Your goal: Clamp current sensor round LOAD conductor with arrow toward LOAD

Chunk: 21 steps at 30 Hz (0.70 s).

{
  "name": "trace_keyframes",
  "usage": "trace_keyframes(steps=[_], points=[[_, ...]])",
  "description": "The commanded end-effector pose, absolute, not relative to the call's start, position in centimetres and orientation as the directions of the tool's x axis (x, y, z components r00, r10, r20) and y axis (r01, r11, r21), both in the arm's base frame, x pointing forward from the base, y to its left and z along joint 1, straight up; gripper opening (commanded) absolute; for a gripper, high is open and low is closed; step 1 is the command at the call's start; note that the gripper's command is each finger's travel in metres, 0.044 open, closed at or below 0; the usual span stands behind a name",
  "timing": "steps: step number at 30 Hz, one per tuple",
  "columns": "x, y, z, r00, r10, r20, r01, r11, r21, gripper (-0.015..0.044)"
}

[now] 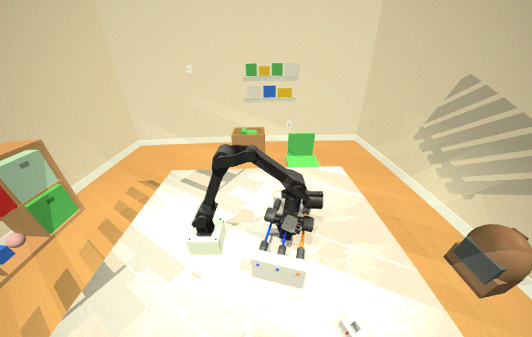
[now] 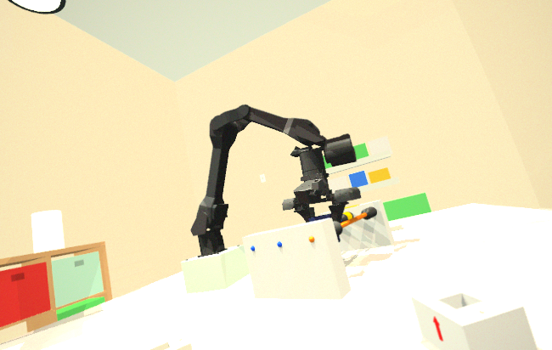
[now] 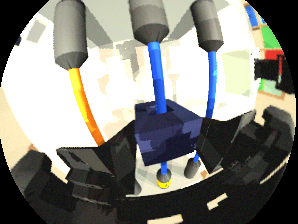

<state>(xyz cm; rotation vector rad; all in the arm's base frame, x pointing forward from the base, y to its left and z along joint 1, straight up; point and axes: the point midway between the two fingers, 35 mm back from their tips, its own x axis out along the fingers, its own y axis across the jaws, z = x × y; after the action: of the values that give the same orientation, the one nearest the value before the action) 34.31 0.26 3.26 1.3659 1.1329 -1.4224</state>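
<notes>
- In the wrist view, the pincer (image 1: 288, 230) (image 2: 323, 223) (image 3: 156, 119) is gripping the dark blue sensor (image 1: 283, 233) (image 2: 316, 217) (image 3: 167, 132), its fingers pressed against both sides of it.
- The sensor is sitting round the middle blue conductor (image 1: 284, 240) (image 3: 157, 80), at the wrist frame's centre.
- The orange conductor (image 1: 302, 239) (image 2: 353, 220) (image 3: 86, 110) is running left of it there.
- Its arrow and latch are too unclear to tell.
</notes>
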Motion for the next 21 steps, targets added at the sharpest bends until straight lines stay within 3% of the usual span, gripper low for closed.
trace_keyframes(steps=[1,13,19,21], points=[[34.32,0.25,3.29,-0.053,0.015,-0.998,0.97,-0.238,-0.055,0.0263],[34.32,0.25,3.29,-0.053,0.015,-0.998,0.97,-0.238,-0.055,0.0263],[34.32,0.25,3.29,-0.053,0.015,-0.998,0.97,-0.238,-0.055,0.0421],[34.32,0.25,3.29,-0.053,0.015,-0.998,0.97,-0.238,-0.055,0.044]])
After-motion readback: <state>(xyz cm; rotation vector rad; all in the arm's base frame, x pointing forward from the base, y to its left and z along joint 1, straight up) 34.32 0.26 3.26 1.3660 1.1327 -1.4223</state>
